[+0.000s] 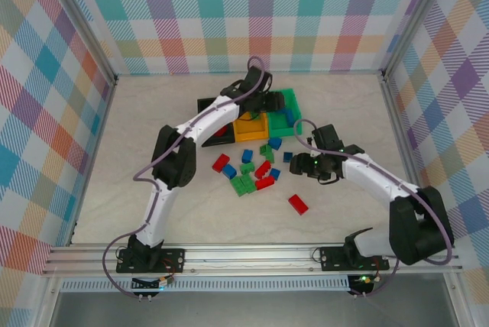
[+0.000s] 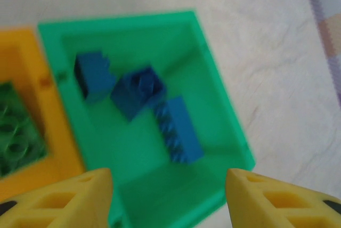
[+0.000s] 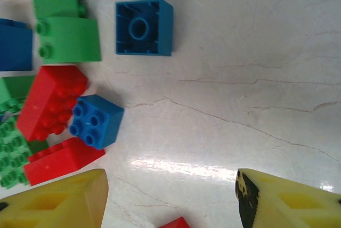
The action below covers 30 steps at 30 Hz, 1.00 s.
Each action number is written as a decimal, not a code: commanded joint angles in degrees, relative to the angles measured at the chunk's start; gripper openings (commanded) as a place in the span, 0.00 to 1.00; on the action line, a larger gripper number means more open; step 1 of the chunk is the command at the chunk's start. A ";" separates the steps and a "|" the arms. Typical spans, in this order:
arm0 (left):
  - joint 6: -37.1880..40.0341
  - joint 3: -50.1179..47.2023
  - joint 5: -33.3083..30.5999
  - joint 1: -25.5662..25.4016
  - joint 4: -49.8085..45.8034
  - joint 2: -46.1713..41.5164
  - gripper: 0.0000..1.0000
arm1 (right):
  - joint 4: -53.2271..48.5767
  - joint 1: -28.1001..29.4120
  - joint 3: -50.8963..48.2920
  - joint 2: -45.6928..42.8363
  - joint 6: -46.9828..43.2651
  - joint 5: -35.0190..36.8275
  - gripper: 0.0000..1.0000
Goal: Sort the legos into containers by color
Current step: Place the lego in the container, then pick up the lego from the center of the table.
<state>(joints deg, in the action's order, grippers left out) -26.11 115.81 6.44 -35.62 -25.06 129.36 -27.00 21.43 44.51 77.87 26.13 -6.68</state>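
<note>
The containers stand in a row at the table's middle back: a black bin [image 1: 206,105], an orange-yellow bin [image 1: 250,127] and a green bin [image 1: 286,110]. My left gripper [image 1: 267,102] [image 2: 169,196] hovers open over the green bin [image 2: 218,87], nothing between its fingers. Three blue legos [image 2: 137,92] lie in that bin. A green lego [image 2: 16,127] lies in the orange-yellow bin [image 2: 56,105]. Loose red, blue and green legos [image 1: 256,168] lie in front of the bins. My right gripper [image 1: 304,165] [image 3: 170,201] is open over bare table, right of a small blue lego [image 3: 96,120].
A single red lego [image 1: 298,204] lies apart, nearer the front and right of the pile. An upside-down blue lego [image 3: 144,27] lies beyond my right gripper. Checkered walls enclose the table on three sides. A metal rail [image 1: 252,257] runs along the near edge.
</note>
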 commanded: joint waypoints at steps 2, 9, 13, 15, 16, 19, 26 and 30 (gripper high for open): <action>-0.25 -14.82 0.43 -0.50 7.81 -14.86 0.58 | 1.09 -0.03 4.28 5.16 -1.26 0.38 0.65; -0.67 -38.68 -3.00 -0.42 11.79 -32.65 0.57 | 2.80 -0.07 11.88 14.68 -1.21 -1.40 0.65; -1.87 -48.02 -5.80 -0.42 11.42 -41.85 0.57 | 3.05 -0.06 14.81 19.58 -1.53 -1.50 0.65; -2.44 -51.50 -7.28 -0.40 10.82 -45.66 0.57 | 3.43 -0.07 15.77 21.36 -1.61 -1.41 0.65; -2.79 -53.34 -8.23 -0.42 10.66 -47.67 0.57 | 3.45 -0.07 16.42 22.28 -1.75 -1.32 0.65; -3.80 -57.78 -10.69 -0.42 9.87 -52.86 0.57 | 3.35 -0.07 18.74 24.80 -1.86 -1.15 0.64; -5.71 -64.28 -14.03 -0.42 6.21 -59.85 0.56 | 3.00 -0.02 20.23 27.42 -2.18 -1.26 0.46; -6.98 -66.79 -14.90 -0.41 5.90 -60.95 0.56 | 3.61 -0.03 19.06 26.87 -1.91 -2.02 0.34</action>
<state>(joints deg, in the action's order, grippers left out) -31.44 50.57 -6.50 -35.62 -16.93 69.43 -23.44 21.43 63.79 104.31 24.45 -7.66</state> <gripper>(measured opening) 0.556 0.361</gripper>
